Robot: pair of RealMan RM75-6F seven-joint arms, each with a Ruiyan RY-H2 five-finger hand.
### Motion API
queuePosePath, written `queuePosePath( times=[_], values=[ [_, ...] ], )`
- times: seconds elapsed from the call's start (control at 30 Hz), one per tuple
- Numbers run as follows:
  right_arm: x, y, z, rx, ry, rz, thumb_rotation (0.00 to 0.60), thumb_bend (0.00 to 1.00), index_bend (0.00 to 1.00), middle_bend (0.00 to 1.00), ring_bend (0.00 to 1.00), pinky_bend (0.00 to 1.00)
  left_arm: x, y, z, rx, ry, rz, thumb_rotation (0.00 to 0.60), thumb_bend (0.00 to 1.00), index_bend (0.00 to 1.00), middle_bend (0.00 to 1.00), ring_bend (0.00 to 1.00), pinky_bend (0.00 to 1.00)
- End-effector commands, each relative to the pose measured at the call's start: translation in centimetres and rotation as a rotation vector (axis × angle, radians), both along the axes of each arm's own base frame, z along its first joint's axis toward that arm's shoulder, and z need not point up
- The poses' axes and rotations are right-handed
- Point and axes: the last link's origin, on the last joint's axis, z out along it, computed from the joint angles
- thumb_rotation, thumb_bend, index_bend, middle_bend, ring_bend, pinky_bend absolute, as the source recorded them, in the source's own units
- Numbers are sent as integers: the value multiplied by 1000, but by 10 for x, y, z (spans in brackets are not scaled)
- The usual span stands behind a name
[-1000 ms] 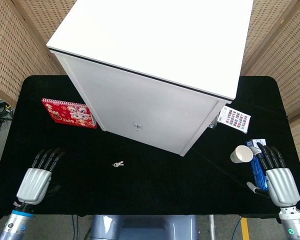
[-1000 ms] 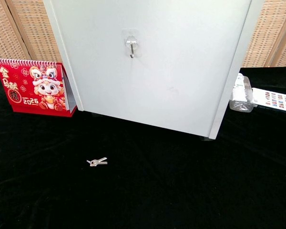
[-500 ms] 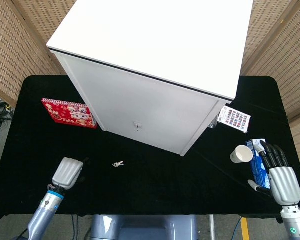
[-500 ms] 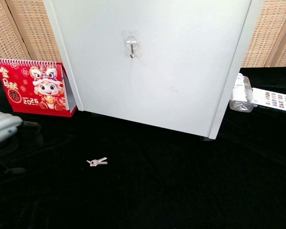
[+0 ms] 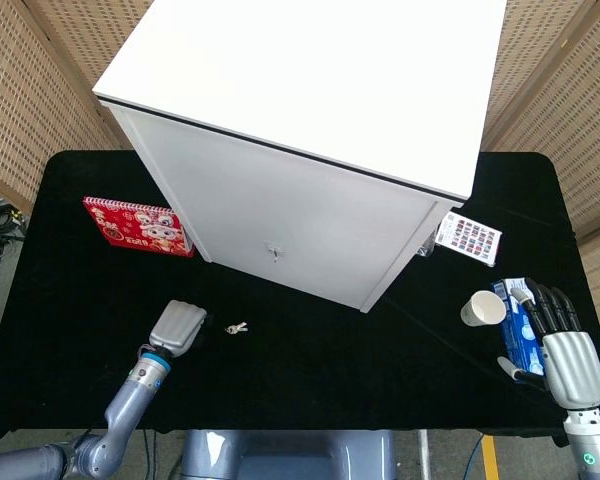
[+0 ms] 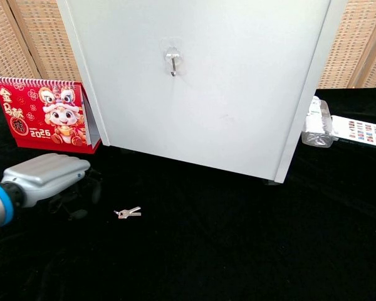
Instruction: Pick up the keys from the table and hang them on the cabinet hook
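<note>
The keys (image 5: 237, 327) (image 6: 127, 213) lie flat on the black table (image 5: 320, 350), in front of the white cabinet (image 5: 310, 150). A metal hook (image 6: 172, 63) is fixed on the cabinet's front face (image 5: 273, 251). My left hand (image 5: 179, 326) (image 6: 50, 175) is just left of the keys, palm down, holding nothing; its fingers point toward them. My right hand (image 5: 563, 350) hovers at the table's right front edge, fingers apart, over a blue packet (image 5: 520, 335). It holds nothing.
A red calendar (image 5: 138, 226) (image 6: 44, 113) stands left of the cabinet. A paper cup (image 5: 483, 308) lies near my right hand. A colour card (image 5: 470, 240) (image 6: 360, 132) and a plastic-wrapped bottle (image 6: 316, 122) sit by the cabinet's right side.
My left hand has swept from the table's front left corner rightward and forward, ending next to the keys. My right hand has barely moved. The keys stay put.
</note>
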Motion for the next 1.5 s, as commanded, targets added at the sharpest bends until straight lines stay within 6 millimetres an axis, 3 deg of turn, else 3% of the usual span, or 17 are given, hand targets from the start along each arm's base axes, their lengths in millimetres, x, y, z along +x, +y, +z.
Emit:
queuePosePath(
  times=[0.03, 0.37, 1.5],
  values=[
    [0, 0, 0, -3, -5, 2, 600, 86, 129, 0, 0, 0, 7, 3, -6, -2, 12, -18, 600, 378, 477, 944, 922, 778],
    [0, 0, 3, -18, -28, 6, 600, 86, 129, 0, 0, 0, 12, 8, -22, 4, 64, -38, 600, 377, 508, 944, 922, 778],
    [0, -1, 11, -34, -86, 12, 600, 86, 139, 0, 0, 0, 21, 10, -44, 22, 75, -76, 600, 377, 520, 944, 922, 777]
  ],
)
